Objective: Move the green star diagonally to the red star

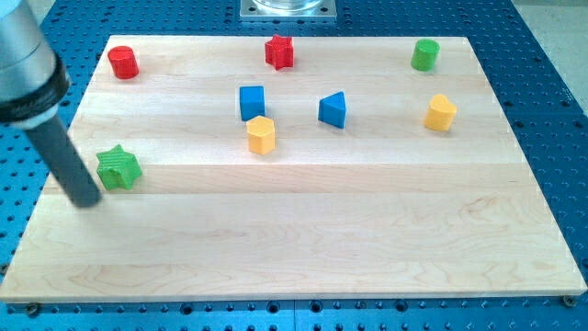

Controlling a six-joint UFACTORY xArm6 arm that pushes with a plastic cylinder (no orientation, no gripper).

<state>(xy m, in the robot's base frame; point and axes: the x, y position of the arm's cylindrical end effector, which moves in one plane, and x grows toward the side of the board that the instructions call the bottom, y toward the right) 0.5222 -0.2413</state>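
A straight, dark charcoal cylindrical rod with a smooth matte surface ends in my tip (85, 203), cut blunt and flat, the same width as the rod. Above it the rod joins a much wider light grey cylindrical housing, ringed at its lower rim by a black band. The housing is blurred and partly cut off by the view's left edge. No cables, screws or markings can be made out.

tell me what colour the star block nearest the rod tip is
Green: the small green star block sits just right of my tip, seen in the camera view.
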